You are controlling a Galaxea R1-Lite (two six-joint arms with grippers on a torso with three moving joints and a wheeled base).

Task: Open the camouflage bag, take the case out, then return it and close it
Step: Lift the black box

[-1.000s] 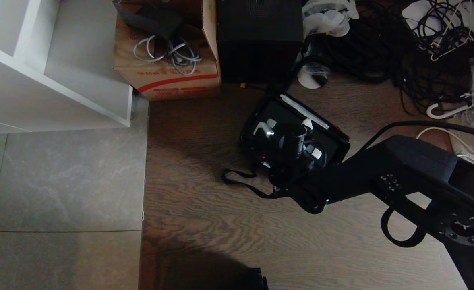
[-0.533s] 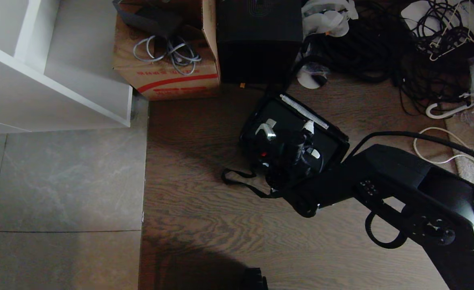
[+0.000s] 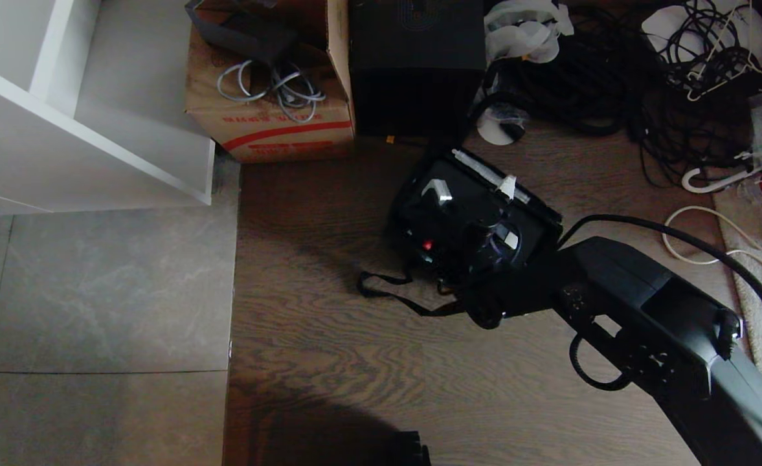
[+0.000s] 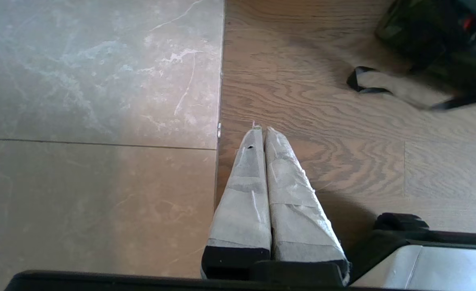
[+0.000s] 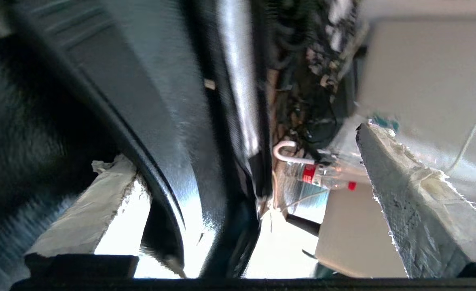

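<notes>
Head view: right gripper [image 3: 478, 243], jaws wide, over the case [image 3: 468, 194]

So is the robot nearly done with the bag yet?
Not yet. The bag already lies open on the wooden floor, with the black case showing inside. The right gripper has its fingers wide open over the case. The left gripper is parked, shut. Lifting out, returning and closing remain.

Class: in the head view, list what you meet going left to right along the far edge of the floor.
White shelf unit → cardboard box → plain black box → tangle of black cables.
</notes>
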